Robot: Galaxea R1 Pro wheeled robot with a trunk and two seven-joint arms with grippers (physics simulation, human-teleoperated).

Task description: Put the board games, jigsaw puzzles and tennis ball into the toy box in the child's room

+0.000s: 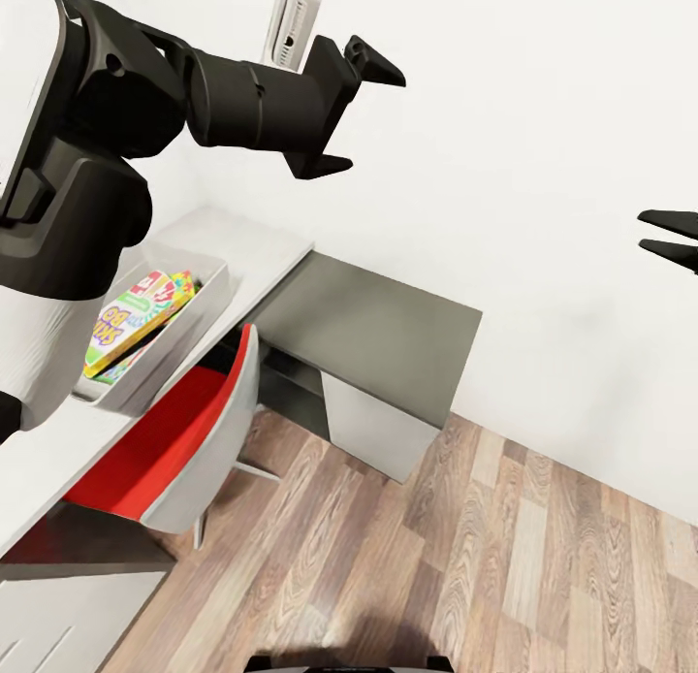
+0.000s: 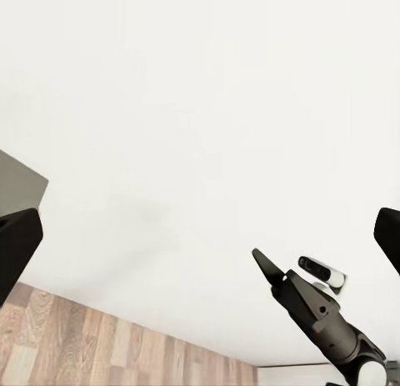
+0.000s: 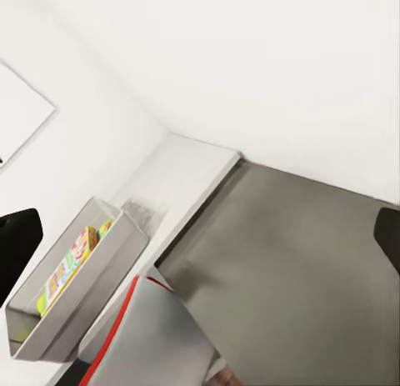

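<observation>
The shallow light grey toy box [image 1: 208, 300] sat on the pale grey desk [image 1: 262, 251], colourful printed game boxes [image 1: 136, 319] inside. Above it, the black left gripper [image 1: 354, 115] hung spread, empty; the black right gripper [image 1: 669, 237] likewise.

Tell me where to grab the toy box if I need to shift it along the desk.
Probably the long wall of the toy box on the chair side, coming from above with one finger inside and one outside. Its rim is open and thin there. The game boxes inside lean toward the opposite wall, so this side looks freer. Both the left gripper and right gripper are open and empty.
</observation>
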